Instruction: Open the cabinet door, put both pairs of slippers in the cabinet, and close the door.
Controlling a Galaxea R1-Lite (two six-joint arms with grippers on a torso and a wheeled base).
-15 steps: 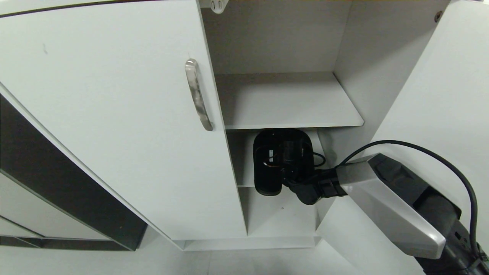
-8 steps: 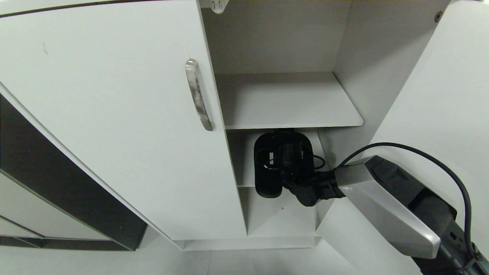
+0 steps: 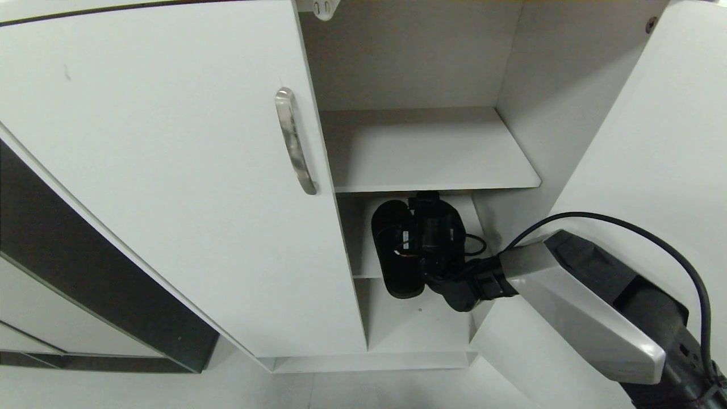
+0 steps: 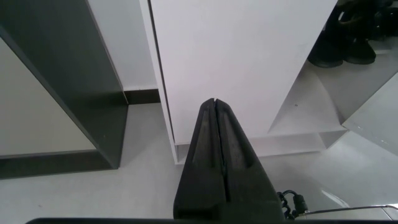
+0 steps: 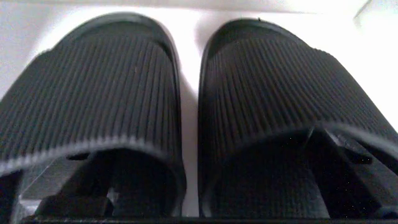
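Note:
A pair of black ribbed slippers [image 3: 397, 255] lies on the lower shelf [image 3: 360, 244] of the cabinet, below the bare upper shelf [image 3: 426, 147]. My right gripper [image 3: 425, 241] is among them on that shelf. In the right wrist view the slippers [image 5: 112, 93] lie side by side, and my right gripper [image 5: 205, 180] is open, with one finger [image 5: 68, 183] under each strap. My left gripper [image 4: 214, 106] is shut on nothing and hangs over the floor in front of the closed left door [image 4: 236, 56]. The slippers [image 4: 348, 53] also show at that view's edge.
The cabinet's left door [image 3: 170, 170] with its metal handle [image 3: 294, 141] is closed. The right door [image 3: 653, 170] stands swung open beside my right arm. A dark panel [image 3: 85, 272] lies to the left. Pale floor [image 3: 341, 392] runs in front.
My right gripper and the slippers have turned slightly. The left slipper has shifted left and toward the shelf's front edge, and the wrist has dropped a little.

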